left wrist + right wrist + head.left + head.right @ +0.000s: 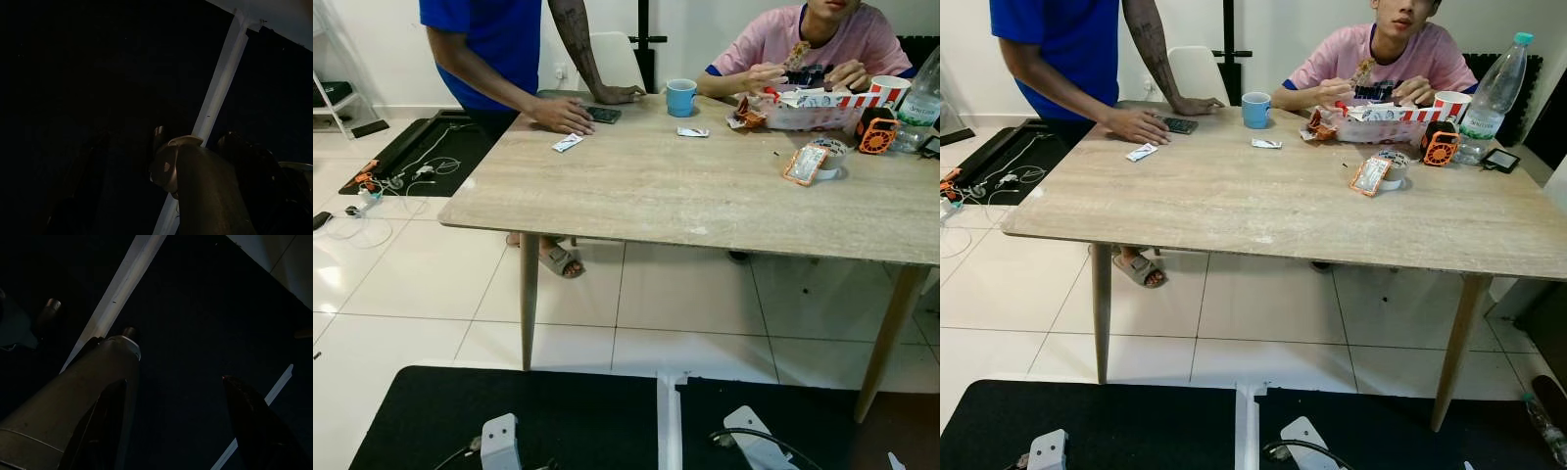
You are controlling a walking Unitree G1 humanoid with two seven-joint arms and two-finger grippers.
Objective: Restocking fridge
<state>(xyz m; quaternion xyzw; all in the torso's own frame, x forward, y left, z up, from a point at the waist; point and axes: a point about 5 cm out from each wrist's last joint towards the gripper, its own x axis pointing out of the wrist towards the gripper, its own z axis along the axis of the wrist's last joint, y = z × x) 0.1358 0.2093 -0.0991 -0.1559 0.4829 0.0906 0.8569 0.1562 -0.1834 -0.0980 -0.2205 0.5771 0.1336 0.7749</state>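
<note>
**Desk:** What do you have, starting at the left?

**Me:** On the floor at the far left I see loose cables [406,174] beside a dark mat [431,147]. A person in a blue shirt [494,44] stands at the wooden table's [656,191] left end, with both hands flat on the top. One hand [563,116] is just beside a dark phone-like slab [603,115], and a white packet [568,143] lies near it.

**Desk:** And the middle?

**Me:** A blue mug [681,97] stands upright at the far edge, with a small white wrapper [692,131] in front of it. A seated person in a pink shirt [803,39] is behind a red-and-white food box [813,110].

**Desk:** Where is the water bottle?

**Me:** The water bottle [1492,96] stands upright at the table's far right corner, near a striped paper cup [1449,103] and an orange fan-like gadget [1439,144]. In front of those, an orange packet [1370,176] leans against a tape roll [1394,164].

**Desk:** And the claws?

**Me:** Both arms hang low over the black floor mat [558,411] with its white strip [670,421]. The left gripper [164,139] is in deep shade, so I cannot tell whether it is released or clenched. The right gripper [171,382] is released and holds nothing, its fingers [254,421] spread wide above the mat.
</note>
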